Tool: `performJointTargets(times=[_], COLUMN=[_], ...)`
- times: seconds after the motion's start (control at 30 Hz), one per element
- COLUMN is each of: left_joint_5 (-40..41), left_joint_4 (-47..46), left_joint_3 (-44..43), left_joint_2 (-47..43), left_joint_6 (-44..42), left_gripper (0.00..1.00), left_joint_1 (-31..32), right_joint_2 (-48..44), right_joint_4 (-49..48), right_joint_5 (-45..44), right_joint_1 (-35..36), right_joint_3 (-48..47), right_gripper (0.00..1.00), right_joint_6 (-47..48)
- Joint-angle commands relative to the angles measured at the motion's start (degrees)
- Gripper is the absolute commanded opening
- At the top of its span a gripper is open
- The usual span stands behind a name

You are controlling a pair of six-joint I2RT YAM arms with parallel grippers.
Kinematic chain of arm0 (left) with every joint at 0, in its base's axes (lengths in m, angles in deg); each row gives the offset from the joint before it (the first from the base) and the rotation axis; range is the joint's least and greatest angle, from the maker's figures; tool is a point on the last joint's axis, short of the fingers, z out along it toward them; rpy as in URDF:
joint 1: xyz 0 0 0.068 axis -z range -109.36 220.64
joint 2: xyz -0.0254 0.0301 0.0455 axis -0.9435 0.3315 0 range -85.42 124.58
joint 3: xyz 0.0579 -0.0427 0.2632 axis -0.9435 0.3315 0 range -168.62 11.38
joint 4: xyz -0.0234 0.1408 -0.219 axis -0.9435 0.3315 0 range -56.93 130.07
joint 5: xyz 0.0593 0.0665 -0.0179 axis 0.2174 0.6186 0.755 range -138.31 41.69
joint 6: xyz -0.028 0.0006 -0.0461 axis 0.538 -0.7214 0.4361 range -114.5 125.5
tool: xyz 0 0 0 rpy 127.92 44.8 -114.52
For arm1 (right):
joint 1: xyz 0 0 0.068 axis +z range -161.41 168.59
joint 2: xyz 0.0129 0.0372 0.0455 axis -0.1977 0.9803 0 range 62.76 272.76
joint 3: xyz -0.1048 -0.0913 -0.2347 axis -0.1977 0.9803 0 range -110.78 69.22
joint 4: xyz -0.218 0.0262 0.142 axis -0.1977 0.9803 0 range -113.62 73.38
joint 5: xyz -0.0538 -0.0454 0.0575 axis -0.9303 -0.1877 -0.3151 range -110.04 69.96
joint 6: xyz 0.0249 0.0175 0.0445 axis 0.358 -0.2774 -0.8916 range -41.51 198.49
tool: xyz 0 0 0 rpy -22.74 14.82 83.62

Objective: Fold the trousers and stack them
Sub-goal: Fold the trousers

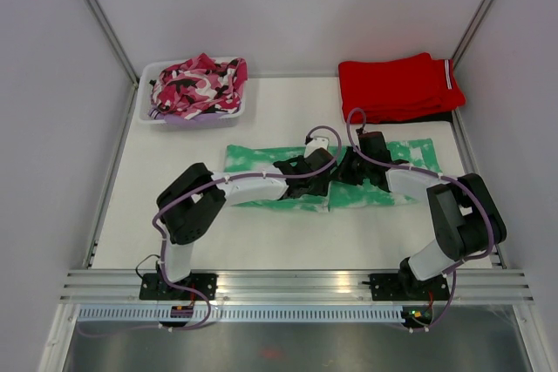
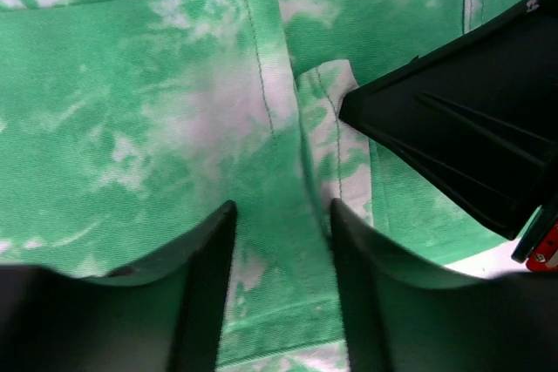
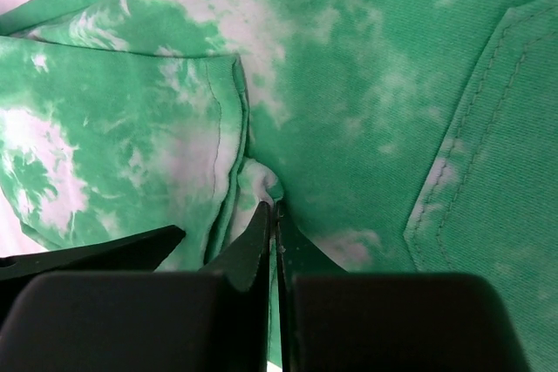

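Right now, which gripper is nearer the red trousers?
Right. The right gripper pinches the green trousers on the near side of the red trousers; the left gripper is beside it, farther to the left.

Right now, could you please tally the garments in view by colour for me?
mint green tie-dye trousers: 1
red trousers, white stripe at one edge: 1
pink, black and white camouflage garment: 1
black garment under the red trousers: 1
Total: 4
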Motion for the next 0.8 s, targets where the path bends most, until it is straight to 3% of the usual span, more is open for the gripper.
performJointTargets(times=[0.0, 0.03, 0.17, 0.77], left_joint_5=[2.0, 2.0, 2.7, 6.4], left_joint_4=[0.8, 0.8, 0.9, -1.5], left_joint_3=[-1.6, -1.7, -1.5, 2.8], left_joint_2=[1.3, 1.3, 0.0, -18.2], left_joint_6=[-1.7, -1.5, -0.6, -0.5], left_gripper=[0.51, 0.38, 0.04, 0.02], left_joint_1=[0.2, 0.2, 0.2, 0.1], right_joint_2=[-0.7, -0.7, -0.7, 3.7], right_joint_4=[-2.0, -1.9, -2.1, -1.3], right_joint_5=[-2.9, -2.9, -2.9, -3.8], right_joint_1=[0.1, 0.1, 0.1, 0.0], right_joint_3=[-0.6, -0.6, -0.9, -16.9], right_gripper=[0.0, 0.0, 0.0, 0.0], right_joint_6=[-0.1, -0.1, 0.0, 4.2])
